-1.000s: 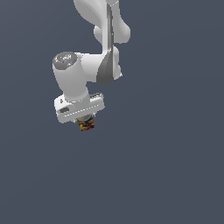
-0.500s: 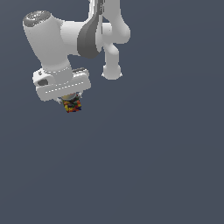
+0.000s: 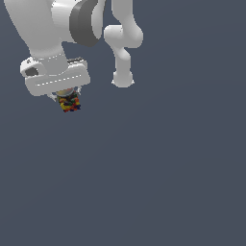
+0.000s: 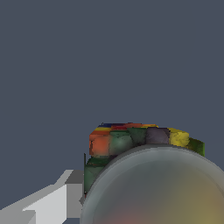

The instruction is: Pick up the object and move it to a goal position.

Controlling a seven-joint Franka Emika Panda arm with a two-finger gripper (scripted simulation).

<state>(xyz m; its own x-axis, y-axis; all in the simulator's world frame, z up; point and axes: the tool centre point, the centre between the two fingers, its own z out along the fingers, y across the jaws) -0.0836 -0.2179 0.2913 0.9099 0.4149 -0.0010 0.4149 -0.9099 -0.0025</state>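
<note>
My gripper (image 3: 68, 98) is clamped on the object (image 3: 69, 103), its mottled body hanging below the fingers, lifted for carrying toward the goal.

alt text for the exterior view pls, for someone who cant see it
A white robot arm reaches in from the top of the picture, holding a tiny red, yellow and dark mottled object in its pincer, against a plain dark grey-blue background. The pincer itself is mostly hidden under the white hand, in the view's upper left.
</note>
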